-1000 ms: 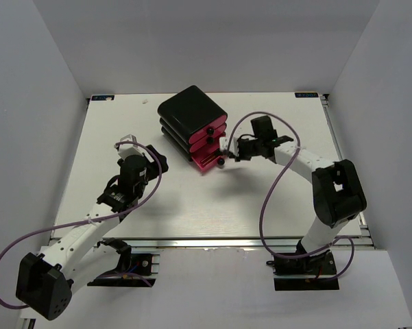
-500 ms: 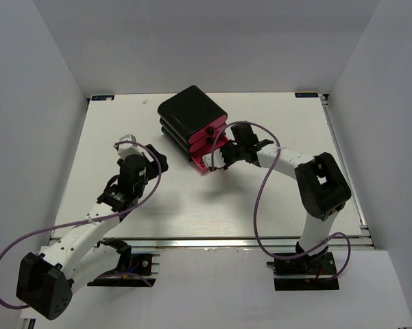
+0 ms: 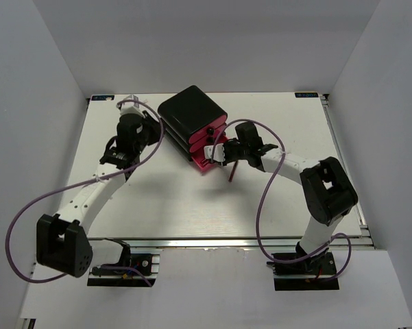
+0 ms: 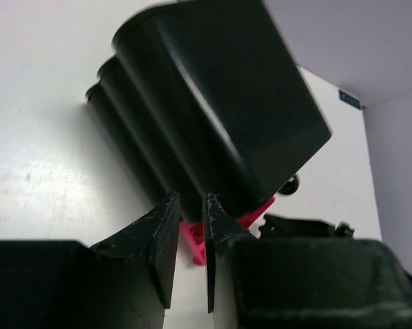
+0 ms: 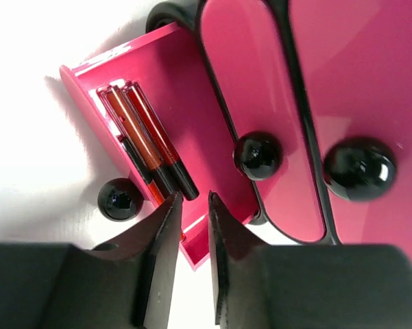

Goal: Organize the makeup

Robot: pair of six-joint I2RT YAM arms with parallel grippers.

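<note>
Your L fingers [image 4: 191,205] are barely apart. There's only a slim gap between them w/ nothing in it. They sit at the back-left corner of the black box [image 3: 190,113], just beside its dark wall; can't tell if they touch it. In the top view your L arm reaches up along the left side of the white surface [image 3: 192,205] to get there.

Your R fingers [image 5: 195,202] are also nearly together, w/ a narrow gap and nothing pinched. They hover right over the near end of the bottom drawer [image 5: 185,82], which is pulled out of the box and open. The two pink drawers above it are closed, black knobs facing you.

Makeup: the lipstick tubes [image 5: 147,144], red w/ black ends, lie side by side along the left wall of the open drawer. Their black ends point toward your R fingers and sit just beyond the tips. The drawer's own knob [image 5: 118,199] sits at its front, left of the R fingers.

In the top view, a slim dark-red stick [image 3: 232,173] shows on the surface just on the near side of the drawer, below your R fingers. It's too small to say what it is.
</note>
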